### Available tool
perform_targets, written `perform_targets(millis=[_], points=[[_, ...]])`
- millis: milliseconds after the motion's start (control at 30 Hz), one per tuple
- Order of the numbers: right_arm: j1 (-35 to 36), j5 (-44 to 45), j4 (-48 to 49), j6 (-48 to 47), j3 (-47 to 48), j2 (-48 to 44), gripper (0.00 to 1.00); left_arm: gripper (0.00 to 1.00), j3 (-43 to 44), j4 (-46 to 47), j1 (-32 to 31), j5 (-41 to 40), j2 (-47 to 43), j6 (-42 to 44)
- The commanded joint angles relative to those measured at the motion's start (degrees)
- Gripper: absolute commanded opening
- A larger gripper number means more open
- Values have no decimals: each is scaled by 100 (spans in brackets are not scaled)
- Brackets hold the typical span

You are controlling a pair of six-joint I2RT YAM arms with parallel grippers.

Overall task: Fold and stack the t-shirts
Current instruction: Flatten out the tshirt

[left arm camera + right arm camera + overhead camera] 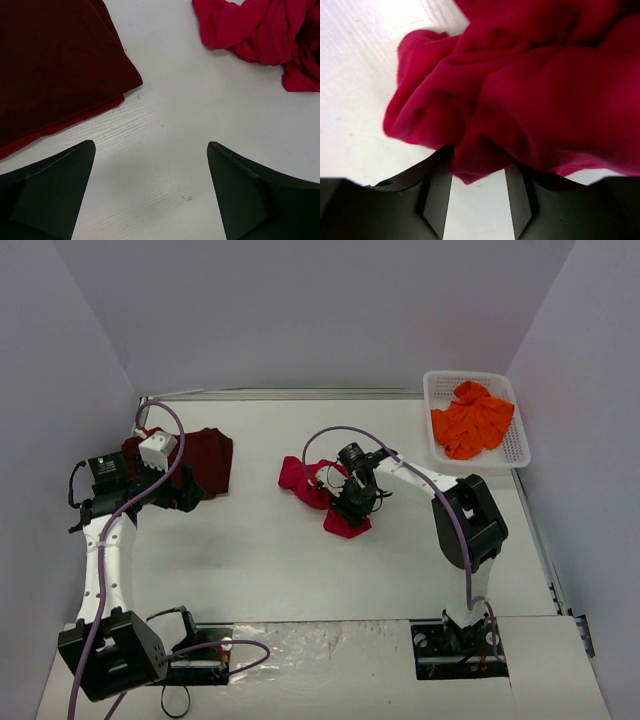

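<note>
A crumpled bright red t-shirt [297, 478] [520, 85] [260, 27] lies mid-table. My right gripper [352, 504] [480, 167] is down on its near end, jaws apart with a fold of the red cloth hanging between the fingertips. A dark maroon t-shirt [208, 455] [55, 65] lies folded flat at the left, with a brighter red edge showing under it. My left gripper [188, 492] [150, 145] hovers wide open over bare table beside it, holding nothing. An orange t-shirt [472, 420] sits bunched in the basket.
The white lattice basket [520, 452] stands at the back right corner. Grey walls close in the table on the left, back and right. The right arm's purple cable [330, 432] loops above the red t-shirt.
</note>
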Motion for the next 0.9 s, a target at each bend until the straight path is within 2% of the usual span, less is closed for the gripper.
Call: perform_targets(millis=[0, 100, 133, 267, 333, 433, 600, 733, 867], points=[[-89, 269, 114, 73, 172, 98, 27, 94, 70, 7, -22, 117, -43, 167], [-133, 365, 141, 74, 190, 124, 3, 94, 70, 16, -22, 117, -25, 167], [-150, 392, 132, 74, 199, 98, 0, 94, 70, 16, -22, 117, -16, 159], [-168, 533, -25, 74, 373, -217, 0, 94, 70, 25, -22, 144, -16, 167], [-133, 507, -410, 65, 628, -506, 0, 94, 78, 34, -31, 161, -8, 167], [-45, 454, -876, 82, 1366, -972, 0, 94, 87, 42, -31, 214, 1, 132], [52, 699, -1107, 249, 2569, -1606, 0, 94, 122, 34, -31, 249, -16, 62], [-176, 1174, -941, 206, 2748, -1686, 0, 94, 122, 25, -40, 258, -113, 36], [-756, 1271, -536, 214, 2432, -1546, 0, 94, 157, 7, -40, 293, -131, 0]])
